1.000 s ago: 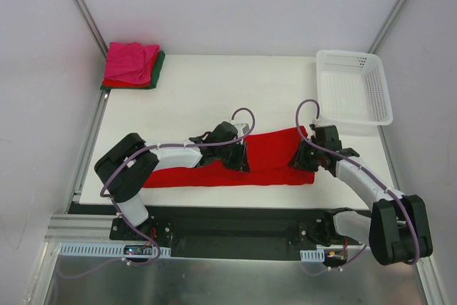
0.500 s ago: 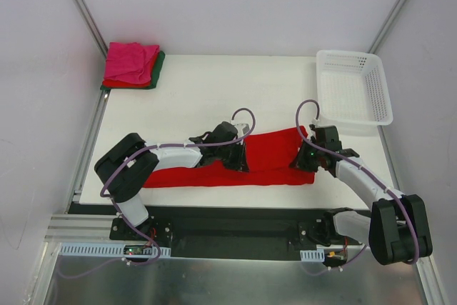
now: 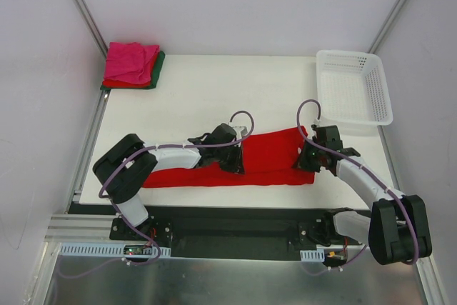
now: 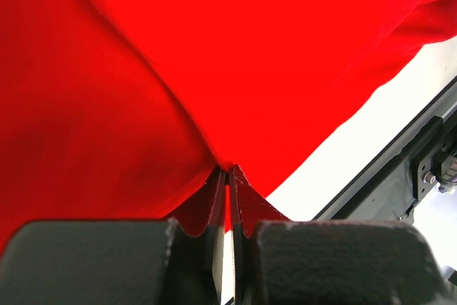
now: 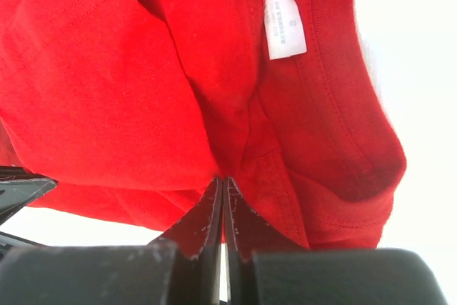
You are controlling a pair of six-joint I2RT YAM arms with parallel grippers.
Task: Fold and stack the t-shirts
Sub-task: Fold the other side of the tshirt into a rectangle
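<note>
Left gripper [image 4: 227,171]: jaws were pinched fully together on a fold of the red t-shirt [image 4: 271,55], with cloth spread ahead of the tips. Right gripper [image 5: 223,181]: jaws were likewise clamped on the shirt near its collar, white label [image 5: 285,26] just ahead. Folded stack [image 3: 132,66] lay well beyond the left jaws.

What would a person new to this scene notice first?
The bright red t-shirt, a long band across the near side of the white table, with the left gripper and the right gripper both shut on it. Then the folded stack, pink on top, in the far left corner, and the white basket at the far right.
</note>
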